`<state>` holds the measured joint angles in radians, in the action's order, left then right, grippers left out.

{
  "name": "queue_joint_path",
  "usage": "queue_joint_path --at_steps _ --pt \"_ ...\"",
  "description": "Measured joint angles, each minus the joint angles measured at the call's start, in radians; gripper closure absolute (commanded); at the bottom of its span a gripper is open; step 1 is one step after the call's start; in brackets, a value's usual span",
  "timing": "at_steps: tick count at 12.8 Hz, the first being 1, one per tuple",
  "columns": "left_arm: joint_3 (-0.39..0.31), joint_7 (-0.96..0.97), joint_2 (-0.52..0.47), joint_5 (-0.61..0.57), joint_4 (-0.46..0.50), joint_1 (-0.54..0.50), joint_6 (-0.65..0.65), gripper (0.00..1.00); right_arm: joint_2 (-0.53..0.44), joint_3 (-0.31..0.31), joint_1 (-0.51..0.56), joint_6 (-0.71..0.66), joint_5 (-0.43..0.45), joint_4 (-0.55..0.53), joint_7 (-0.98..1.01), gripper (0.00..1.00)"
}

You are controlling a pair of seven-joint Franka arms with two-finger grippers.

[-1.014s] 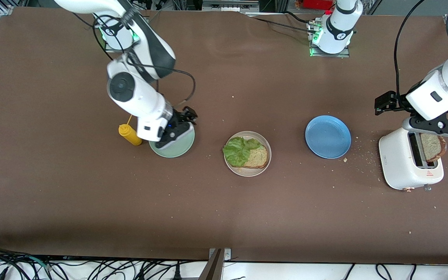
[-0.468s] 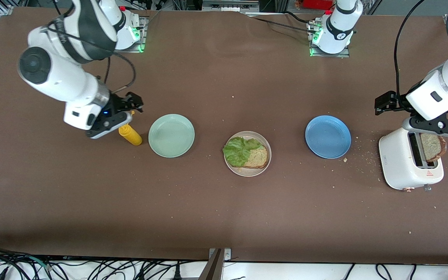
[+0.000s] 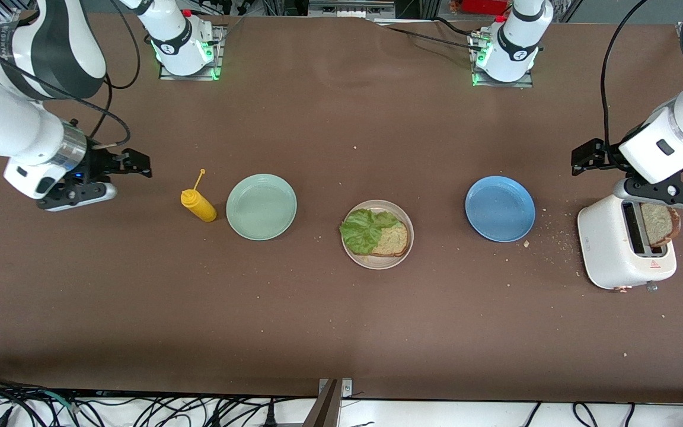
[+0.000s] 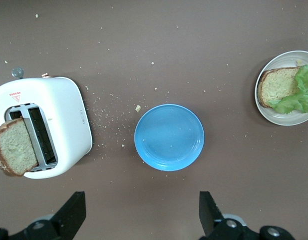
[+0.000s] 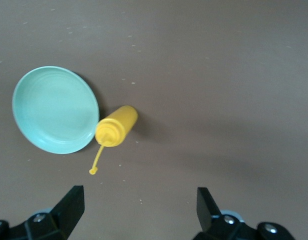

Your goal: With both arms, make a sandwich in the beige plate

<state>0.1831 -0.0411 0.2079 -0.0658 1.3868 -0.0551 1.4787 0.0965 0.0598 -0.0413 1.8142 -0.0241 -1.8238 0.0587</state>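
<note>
Counting three plates on the brown table (image 3: 341, 332), set in a row: one mint-green plate (image 3: 261, 207) toward the right arm's end, one beige plate (image 3: 377, 234) in the middle, one blue plate (image 3: 500, 208) toward the left arm's end. The beige plate holds one slice of bread (image 3: 391, 238) lying flat with one lettuce leaf (image 3: 365, 228) partly over it. A second bread slice (image 3: 658, 224) stands in a slot of the one white toaster (image 3: 625, 249), at the left arm's end of the table; crumbs scatter between toaster and blue plate. One yellow squeeze bottle (image 3: 198, 204) stands just beside the mint-green plate, its cap strap sticking up.

Two grippers, both empty. Right gripper (image 5: 136, 212) hangs over bare table past the bottle, at the right arm's end, fingers (image 5: 69, 205) spread wide apart. Left gripper (image 4: 141, 215) hangs above the toaster, fingers (image 4: 208, 212) likewise spread wide, touching nothing; its wrist view takes in toaster, blue plate and beige plate together.
</note>
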Motion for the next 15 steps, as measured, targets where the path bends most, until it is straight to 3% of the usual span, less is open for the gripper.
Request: queue_joint_path --at_steps 3,7,12,15 --pt "0.000 0.000 0.000 0.000 0.000 0.000 -0.021 0.00 -0.048 0.005 -0.003 -0.074 0.073 0.007 -0.111 0.00" --pt "-0.002 0.000 0.000 0.000 0.000 -0.003 -0.029 0.00 -0.090 0.000 0.002 -0.231 0.079 0.082 -0.143 0.00" --pt "-0.014 0.000 0.013 -0.015 0.003 -0.010 -0.029 0.00 -0.092 0.000 0.003 -0.248 0.079 0.124 -0.106 0.00" --pt "-0.025 -0.027 0.054 -0.081 0.003 -0.049 0.045 0.00 -0.096 -0.009 0.010 -0.264 0.074 0.139 -0.085 0.00"
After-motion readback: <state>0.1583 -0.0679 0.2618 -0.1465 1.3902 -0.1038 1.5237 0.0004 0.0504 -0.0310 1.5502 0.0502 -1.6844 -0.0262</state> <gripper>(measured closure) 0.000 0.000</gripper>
